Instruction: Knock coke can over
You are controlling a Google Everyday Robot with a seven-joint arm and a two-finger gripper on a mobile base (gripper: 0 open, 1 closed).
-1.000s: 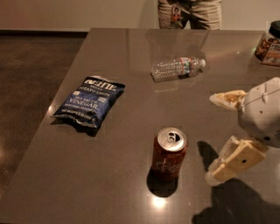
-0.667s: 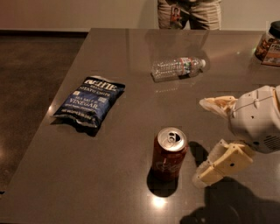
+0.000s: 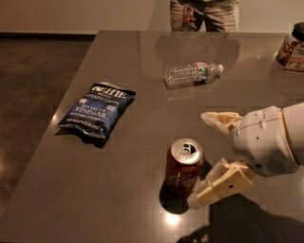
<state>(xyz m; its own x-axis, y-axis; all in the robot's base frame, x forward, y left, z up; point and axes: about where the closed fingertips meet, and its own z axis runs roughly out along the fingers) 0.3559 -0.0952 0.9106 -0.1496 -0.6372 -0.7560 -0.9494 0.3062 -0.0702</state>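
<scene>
Reaching in from the right with the gripper (image 3: 199,160), low over the table (image 3: 142,71). Fingers spread wide open, holding nothing. Just to the left, the coke can (image 3: 183,167), standing up, close by the lower finger.

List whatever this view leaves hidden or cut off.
Camera view:
- Whether the open gripper, right of the coke can, touches it: its lower finger overlaps the can's base.
- Jar: cut by the right edge.
- Person: cut by the top edge.
- Water bottle label: too small.
</scene>
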